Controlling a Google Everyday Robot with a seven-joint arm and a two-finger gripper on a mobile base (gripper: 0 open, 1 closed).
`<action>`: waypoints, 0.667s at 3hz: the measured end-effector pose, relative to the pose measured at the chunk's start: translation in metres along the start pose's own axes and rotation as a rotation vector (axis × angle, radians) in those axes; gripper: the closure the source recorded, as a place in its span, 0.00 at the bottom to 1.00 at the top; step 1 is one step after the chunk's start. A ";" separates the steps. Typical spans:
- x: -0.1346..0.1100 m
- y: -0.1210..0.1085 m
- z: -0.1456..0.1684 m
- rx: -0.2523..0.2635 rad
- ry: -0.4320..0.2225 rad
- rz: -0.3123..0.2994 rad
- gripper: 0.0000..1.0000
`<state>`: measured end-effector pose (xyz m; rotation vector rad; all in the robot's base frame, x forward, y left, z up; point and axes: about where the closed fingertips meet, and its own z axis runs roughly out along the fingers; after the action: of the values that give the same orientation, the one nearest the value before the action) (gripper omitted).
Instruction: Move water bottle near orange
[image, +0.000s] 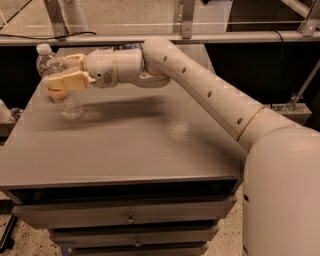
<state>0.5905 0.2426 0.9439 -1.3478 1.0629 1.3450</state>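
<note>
So the gripper (57, 71) is out over the far left corner of the table (150, 145), with its two yellowish fingers (70, 80) closing on the bottle (49, 62) from both sides. The bottle leans, white cap up and to the left, clear base down on the table or just off it, honestly can't tell which. The orange (56, 92) is right there against the bottle, but the near finger covers most of it, so only a sliver peeks out underneath. The big white arm (210, 95) cuts across the whole tabletop from the right. Something dark blue (131, 45) pokes out behind the wrist. Drawers (130, 218) run below the tabletop.
</note>
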 end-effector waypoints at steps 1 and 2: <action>0.002 0.001 -0.003 -0.023 0.012 -0.017 0.84; 0.003 0.002 -0.005 -0.033 0.016 -0.026 1.00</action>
<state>0.5894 0.2376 0.9411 -1.3939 1.0344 1.3403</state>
